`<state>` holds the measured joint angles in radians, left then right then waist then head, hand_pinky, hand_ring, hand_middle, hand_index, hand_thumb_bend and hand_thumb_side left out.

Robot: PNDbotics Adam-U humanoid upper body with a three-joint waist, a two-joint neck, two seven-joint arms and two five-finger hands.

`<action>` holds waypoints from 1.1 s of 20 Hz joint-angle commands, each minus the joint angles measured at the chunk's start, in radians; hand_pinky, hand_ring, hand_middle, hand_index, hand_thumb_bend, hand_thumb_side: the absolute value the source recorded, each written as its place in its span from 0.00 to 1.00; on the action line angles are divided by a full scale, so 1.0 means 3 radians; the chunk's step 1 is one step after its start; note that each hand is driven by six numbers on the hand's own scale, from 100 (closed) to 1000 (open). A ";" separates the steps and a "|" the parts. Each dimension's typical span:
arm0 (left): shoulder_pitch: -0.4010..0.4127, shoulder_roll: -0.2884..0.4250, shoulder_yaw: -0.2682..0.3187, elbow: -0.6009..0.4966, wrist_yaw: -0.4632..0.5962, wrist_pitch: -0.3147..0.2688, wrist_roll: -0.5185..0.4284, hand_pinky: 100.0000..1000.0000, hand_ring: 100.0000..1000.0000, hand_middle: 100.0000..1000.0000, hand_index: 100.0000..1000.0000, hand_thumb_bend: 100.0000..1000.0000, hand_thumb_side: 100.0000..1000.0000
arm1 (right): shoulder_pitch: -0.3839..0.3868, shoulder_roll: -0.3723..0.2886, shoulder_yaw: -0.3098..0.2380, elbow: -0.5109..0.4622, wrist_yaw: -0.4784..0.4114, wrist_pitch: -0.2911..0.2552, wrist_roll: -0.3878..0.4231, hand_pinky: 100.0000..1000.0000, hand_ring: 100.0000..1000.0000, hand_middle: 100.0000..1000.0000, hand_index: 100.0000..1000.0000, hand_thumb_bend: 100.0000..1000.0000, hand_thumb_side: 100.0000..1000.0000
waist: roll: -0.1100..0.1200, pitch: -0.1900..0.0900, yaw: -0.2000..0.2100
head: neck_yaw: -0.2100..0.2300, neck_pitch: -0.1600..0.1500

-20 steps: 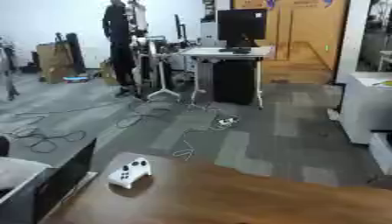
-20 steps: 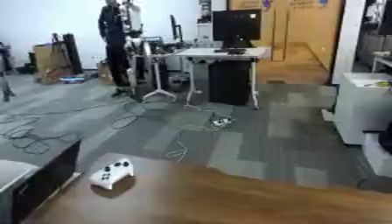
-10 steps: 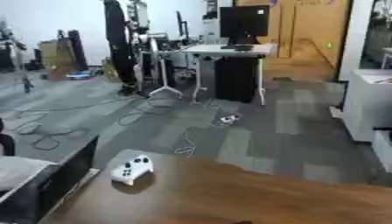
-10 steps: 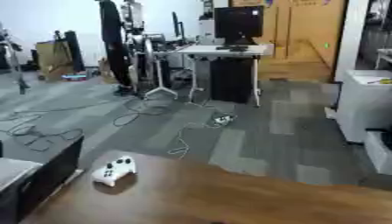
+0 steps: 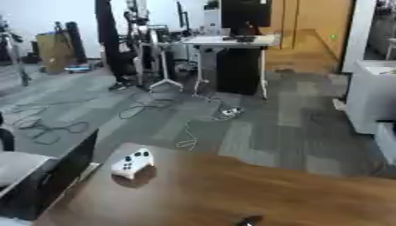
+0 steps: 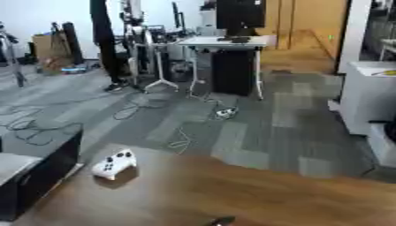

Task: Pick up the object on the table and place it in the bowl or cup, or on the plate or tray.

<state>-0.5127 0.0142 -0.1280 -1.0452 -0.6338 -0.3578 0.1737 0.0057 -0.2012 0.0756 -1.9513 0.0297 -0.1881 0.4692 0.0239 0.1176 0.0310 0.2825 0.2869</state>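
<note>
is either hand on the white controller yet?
No. The white game controller sits alone at the far left corner of the wooden table, and only one hand's dark fingertip shows in either view.

On my desk (image 5: pixel 255 190) the game controller (image 5: pixel 131 162) lies near the far left corner, just inside the edge. A dark fingertip of my hand shows at the near edge, about the middle. Beyond the desk, cables (image 5: pixel 185 132) trail across the floor toward a standing workstation (image 5: pixel 228 62).

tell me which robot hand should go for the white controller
Probably left, hedged: only a robot hand's dark fingertip is in view, but the white controller sits on the wooden table near its far left corner, the left arm's side.
</note>
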 commanded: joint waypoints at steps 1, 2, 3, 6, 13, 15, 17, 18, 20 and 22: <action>0.0008 -0.0053 -0.0048 0.0093 -0.0043 0.0005 -0.0003 0.43 0.74 0.87 0.99 0.48 0.56 | -0.0042 0.0002 0.0002 -0.0078 0.0018 -0.0013 0.0013 0.45 0.54 0.54 1.00 0.00 0.56 | -0.0002 -0.0001 -0.0016 | 0.0038 0.0096; 0.0008 -0.0055 -0.0051 0.0097 -0.0046 0.0001 -0.0002 0.43 0.74 0.87 0.99 0.47 0.56 | -0.0044 0.0001 0.0004 -0.0078 0.0020 -0.0014 0.0015 0.45 0.54 0.54 1.00 0.00 0.56 | -0.0002 0.0001 -0.0016 | 0.0041 0.0133; 0.0009 -0.0057 -0.0053 0.0100 -0.0050 -0.0001 -0.0001 0.43 0.74 0.87 0.99 0.47 0.56 | -0.0045 0.0000 0.0006 -0.0078 0.0020 -0.0016 0.0017 0.45 0.54 0.54 1.00 0.00 0.55 | -0.0002 0.0003 -0.0014 | 0.0047 0.0201; 0.0010 -0.0058 -0.0057 0.0107 -0.0058 -0.0007 -0.0001 0.44 0.74 0.87 0.99 0.47 0.57 | -0.0045 -0.0006 0.0009 -0.0082 0.0017 -0.0019 0.0021 0.45 0.54 0.54 1.00 0.00 0.55 | -0.0003 0.0004 -0.0009 | 0.0073 0.0370; -0.0003 -0.0062 -0.0063 0.0106 -0.0087 -0.0007 -0.0005 0.44 0.74 0.87 0.99 0.47 0.57 | -0.0045 -0.0016 0.0016 -0.0090 0.0014 -0.0025 0.0030 0.45 0.54 0.54 1.00 0.00 0.54 | 0.0000 0.0007 -0.0004 | 0.0130 0.0587; -0.0007 -0.0065 -0.0066 0.0105 -0.0102 -0.0007 -0.0005 0.44 0.74 0.87 0.99 0.46 0.58 | -0.0046 -0.0017 0.0018 -0.0091 0.0016 -0.0027 0.0033 0.45 0.54 0.54 1.00 0.00 0.54 | -0.0001 0.0011 -0.0005 | 0.0128 0.0636; -0.0009 -0.0067 -0.0068 0.0104 -0.0119 -0.0007 -0.0005 0.44 0.74 0.87 0.99 0.46 0.58 | -0.0045 -0.0018 0.0020 -0.0094 0.0018 -0.0030 0.0036 0.45 0.54 0.54 1.00 0.00 0.54 | -0.0003 0.0014 -0.0006 | 0.0098 0.0670; -0.0009 -0.0068 -0.0068 0.0104 -0.0125 -0.0008 -0.0004 0.44 0.74 0.87 0.99 0.46 0.58 | -0.0044 -0.0018 0.0021 -0.0096 0.0018 -0.0032 0.0036 0.45 0.54 0.54 1.00 0.00 0.54 | -0.0005 0.0014 -0.0006 | 0.0069 0.0680; -0.0009 -0.0069 -0.0070 0.0105 -0.0132 -0.0009 -0.0004 0.44 0.74 0.87 0.99 0.45 0.59 | -0.0043 -0.0019 0.0023 -0.0098 0.0018 -0.0034 0.0038 0.45 0.54 0.54 1.00 0.00 0.54 | -0.0007 0.0013 -0.0005 | -0.0022 0.0698; -0.0010 -0.0070 -0.0070 0.0106 -0.0137 -0.0009 -0.0003 0.44 0.74 0.87 0.99 0.45 0.59 | -0.0041 -0.0019 0.0023 -0.0100 0.0016 -0.0035 0.0040 0.45 0.54 0.54 1.00 0.00 0.54 | -0.0010 0.0012 -0.0003 | -0.0051 0.0711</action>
<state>-0.5211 -0.0009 -0.1352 -1.0415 -0.6571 -0.3649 0.1800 0.0048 -0.2012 0.0819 -1.9518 0.0332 -0.1973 0.4791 0.0242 0.1250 0.0316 0.2812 0.4964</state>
